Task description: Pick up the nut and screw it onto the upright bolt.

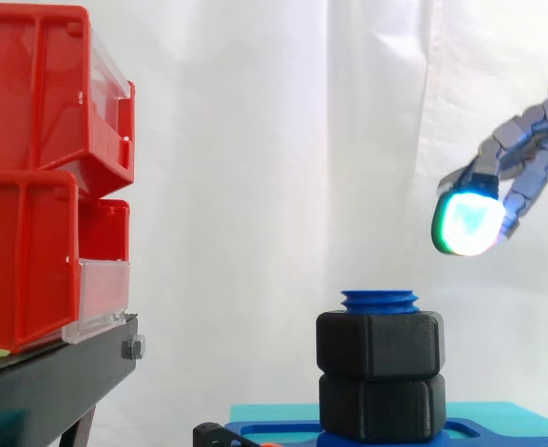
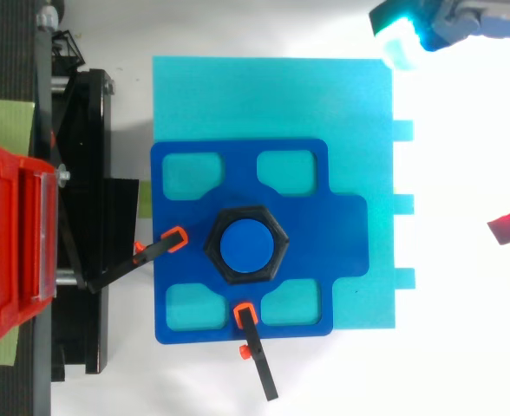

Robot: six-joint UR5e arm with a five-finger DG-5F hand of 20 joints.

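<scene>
Hand (image 1: 467, 222) hangs empty, its fingers loosely spread and the glowing tips well apart. Below it and to its left in the side view, the black nut (image 1: 378, 345) sits around the upright blue bolt (image 1: 378, 300), above a second black hex block (image 1: 381, 406). Under these lies a blue plate (image 2: 342, 225). Farther from the hand stand red bins (image 1: 32, 186).

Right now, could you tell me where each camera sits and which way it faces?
Side view: beside the work, level with it, looking across at the top nut on the bolt; the hand shows at the right.
Top view: overhead, looking straight down on the bolt; the hand shows at the upper right.
Both share the bolt, top nut, red bins and hand.
</scene>
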